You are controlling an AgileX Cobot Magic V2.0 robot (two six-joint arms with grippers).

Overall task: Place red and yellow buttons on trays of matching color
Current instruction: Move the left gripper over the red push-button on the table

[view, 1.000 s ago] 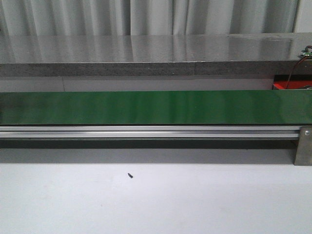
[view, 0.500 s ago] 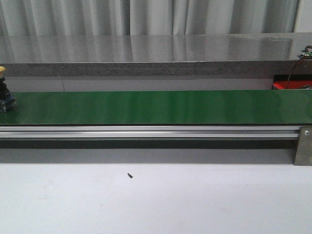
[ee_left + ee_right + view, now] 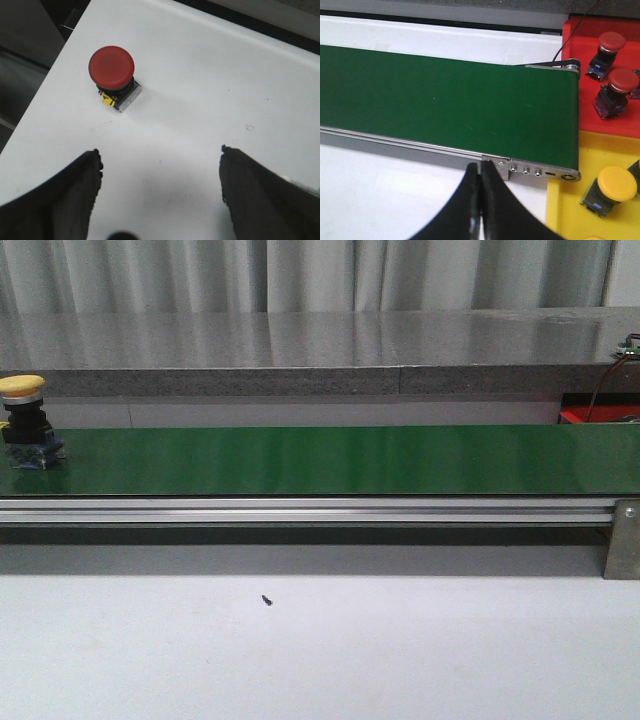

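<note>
A yellow-capped button (image 3: 26, 422) stands upright on the green belt (image 3: 320, 459) at its far left end. A red-capped button (image 3: 113, 71) stands on the white table in the left wrist view, ahead of my open left gripper (image 3: 161, 162), which holds nothing. My right gripper (image 3: 480, 172) is shut and empty, over the white table near the belt's end. Beyond that end lie the red tray (image 3: 580, 75), with two red buttons (image 3: 609, 49) (image 3: 616, 91) on it, and the yellow tray (image 3: 570, 210), with a yellow button (image 3: 612, 189) on it.
A silver rail (image 3: 300, 510) runs along the belt's near side with a metal bracket (image 3: 622, 538) at its right end. A grey stone ledge (image 3: 300, 350) lies behind the belt. A small dark speck (image 3: 267, 599) sits on the white table.
The yellow button has ridden in on the belt from the left edge of the front view, moving rightward. Before that the belt carried nothing there.
</note>
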